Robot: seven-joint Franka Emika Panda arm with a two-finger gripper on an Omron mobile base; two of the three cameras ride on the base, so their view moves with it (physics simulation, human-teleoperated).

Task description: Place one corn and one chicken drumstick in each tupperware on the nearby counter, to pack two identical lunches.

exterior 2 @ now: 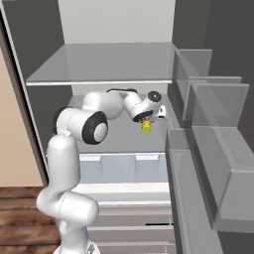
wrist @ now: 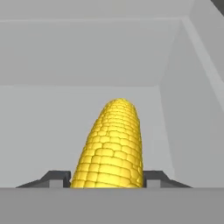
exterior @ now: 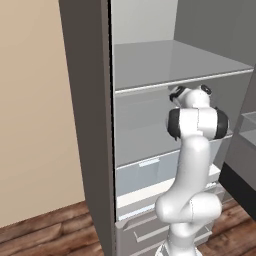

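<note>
Left base view: white arm (exterior: 192, 165) rises from 5 o'clock into an open grey fridge (exterior: 90, 125); the wrist sits under the upper shelf (exterior: 175, 62), a smooth, flat grey slab.

Right base view: arm reaches toward 2 o'clock. The gripper (exterior 2: 147, 122) sits over the middle shelf (exterior 2: 119, 141), with a corn (exterior 2: 146, 126) as a small yellow spot at its tip. Translucent door bins (exterior 2: 218, 129) stand at 3 o'clock.

Hand view: the corn lies dead centre between the two dark fingers (wrist: 151, 178), which flank its base at 8 and 4 o'clock. Long axis runs straight away from the hand toward 12 o'clock, tapering to a rounded tip. Surface is bumpy with kernel rows, bright yellow and hard-looking.

Fingers part-closed, each touching the cob's flank, gripping it.

Judgement: corn is already pinched between the fingers and held up off the shelf. No tupperware or counter seen here.
</note>
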